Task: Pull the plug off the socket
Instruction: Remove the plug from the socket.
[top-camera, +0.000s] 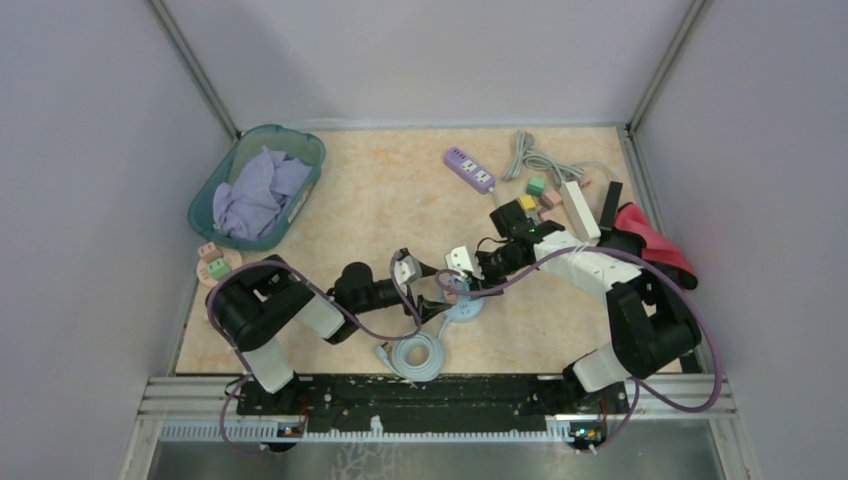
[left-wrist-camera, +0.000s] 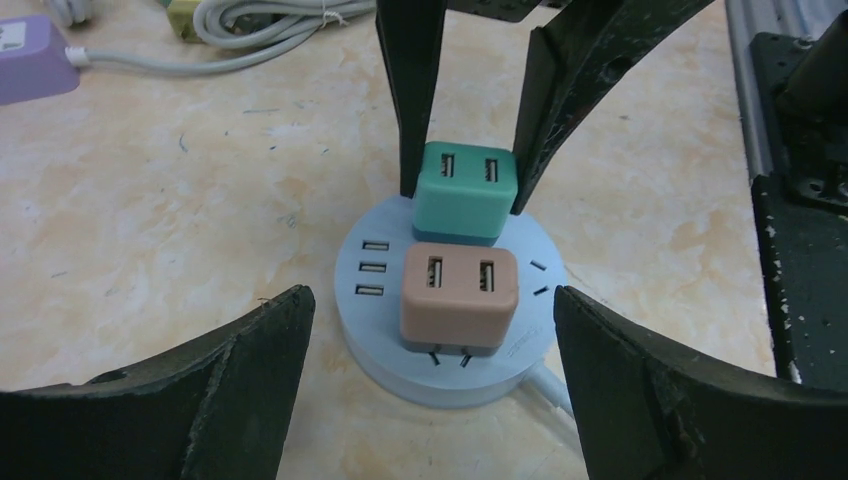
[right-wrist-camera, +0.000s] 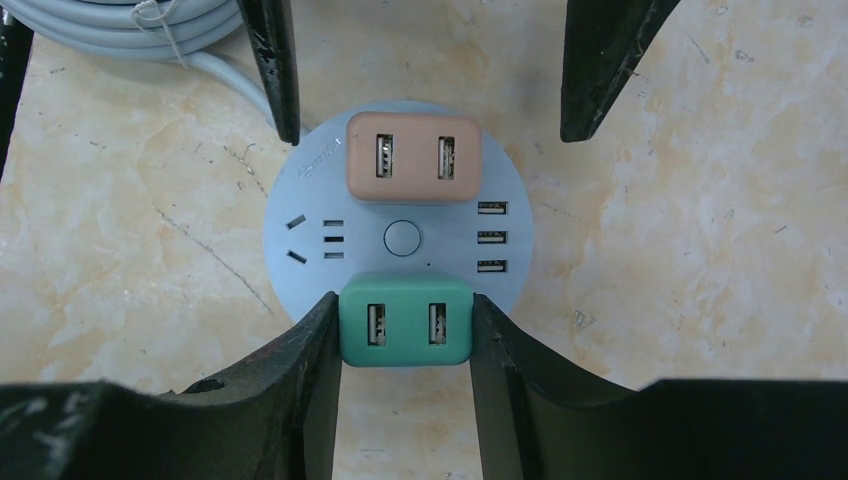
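Black fingers (right-wrist-camera: 300, 380) of the right gripper (right-wrist-camera: 405, 318) are closed onto the two flat sides of the green plug (right-wrist-camera: 405, 335), pads flush against it. That plug sits in the right edge of the round socket (right-wrist-camera: 300, 230), which lies mid-table toward the near edge, between the arms. A pink plug (right-wrist-camera: 413, 157) fills the slot on its left. The left gripper (left-wrist-camera: 430, 300) spreads wide around the socket, holding nothing; whether its tips press the rim I cannot tell.

The plug looks like a light, rigid plastic cube with smooth, likely slippery faces, so a low, square grip suits it. The socket also seems light and may lift with the plug unless held down. A grey cable (right-wrist-camera: 130, 25) coils at the socket's near left.
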